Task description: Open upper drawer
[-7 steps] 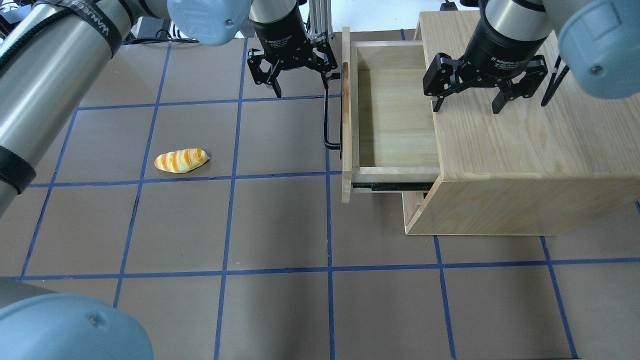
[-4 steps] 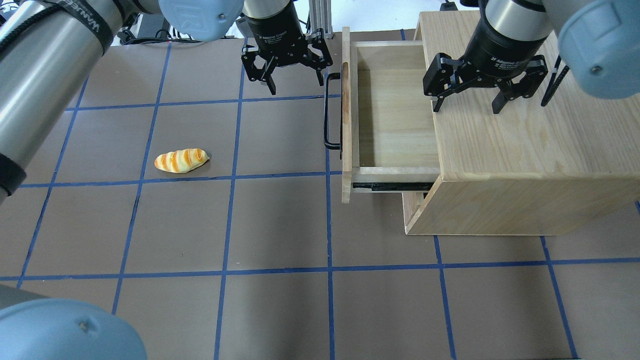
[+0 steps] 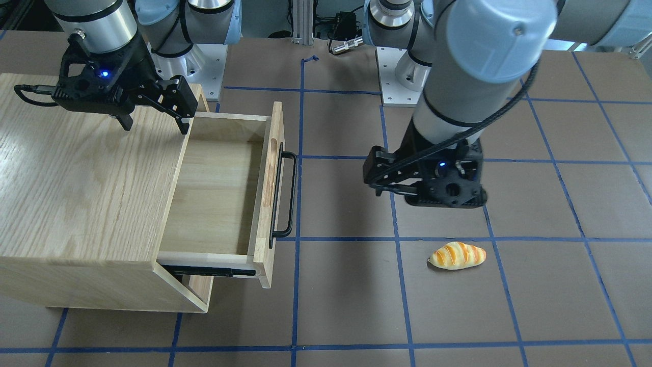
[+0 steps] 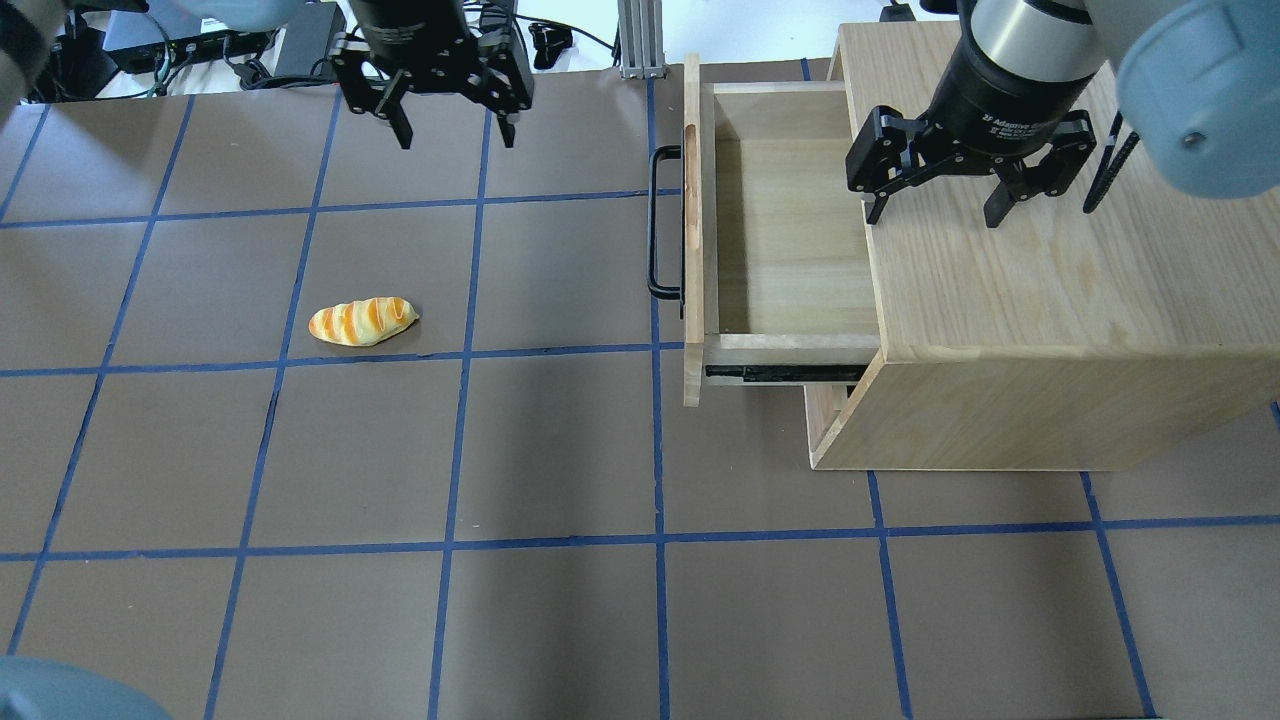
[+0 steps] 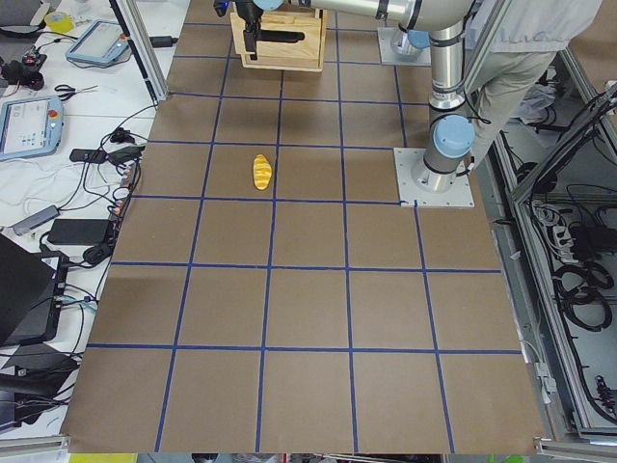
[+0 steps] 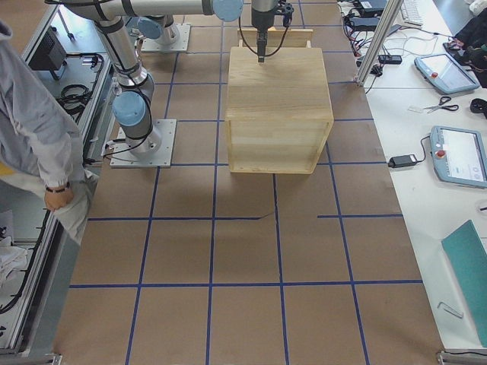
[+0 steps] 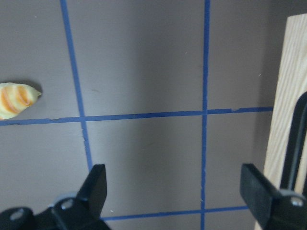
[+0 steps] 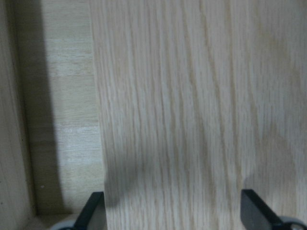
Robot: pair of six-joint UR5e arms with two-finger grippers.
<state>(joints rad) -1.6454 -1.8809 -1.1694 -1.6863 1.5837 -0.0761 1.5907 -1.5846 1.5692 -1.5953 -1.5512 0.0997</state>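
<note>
The upper drawer [image 4: 790, 240] of light oak stands pulled far out of the cabinet [image 4: 1050, 280], and its inside is bare. Its black bar handle [image 4: 655, 225] and oval slot face left. The drawer [image 3: 219, 193] and handle [image 3: 285, 196] also show in the front-facing view. My left gripper [image 4: 455, 135] is open and empty over the mat, well left of the handle; it also shows in the front-facing view [image 3: 374, 178] and the left wrist view [image 7: 177, 191]. My right gripper [image 4: 933, 215] is open and empty just above the cabinet top, by the edge over the drawer.
A toy bread loaf [image 4: 362, 321] lies on the brown mat left of the drawer. A black slide rail [image 4: 785, 372] shows under the drawer's near side. A person [image 6: 38, 144] stands beside the robot bases.
My left gripper has drawn back from the handle's far end, moving left and toward the table's far edge, still open. The drawer and the right gripper have not moved.
</note>
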